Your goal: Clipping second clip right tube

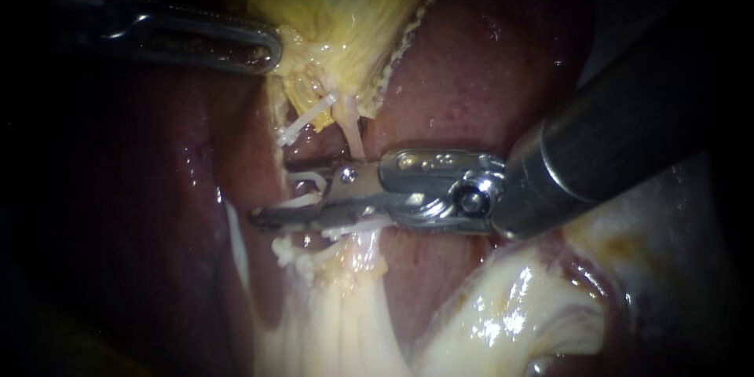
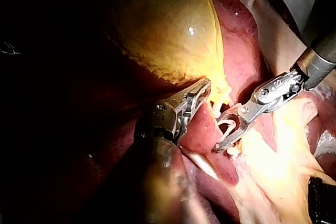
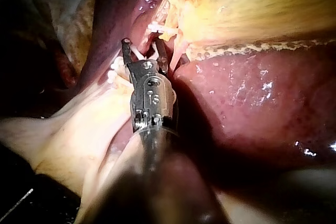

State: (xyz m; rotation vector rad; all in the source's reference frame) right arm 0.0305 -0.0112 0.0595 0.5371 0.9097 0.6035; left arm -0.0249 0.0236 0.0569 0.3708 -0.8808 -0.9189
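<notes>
The yellow gallbladder (image 1: 345,0) hangs at the top of the endoscope view, and my left instrument (image 1: 263,51) is shut on its lower edge, seen also in the left wrist view (image 2: 199,93). A pale right tube (image 1: 355,132) runs down from it and passes behind the pivot of the jaws of my right instrument (image 1: 273,192). These jaws stand open with a gap, and a white clip (image 1: 308,188) lies between them. Another white clip (image 1: 302,122) sits on the strand just left of the tube, above the jaws. In the right wrist view the open right instrument (image 3: 144,45) straddles the white strands.
Dark red liver (image 1: 487,71) lies behind and right of the tubes. Pale glistening fatty tissue (image 1: 503,314) spreads below my right instrument's shaft. More white clip pieces (image 1: 287,251) sit just under the lower jaw.
</notes>
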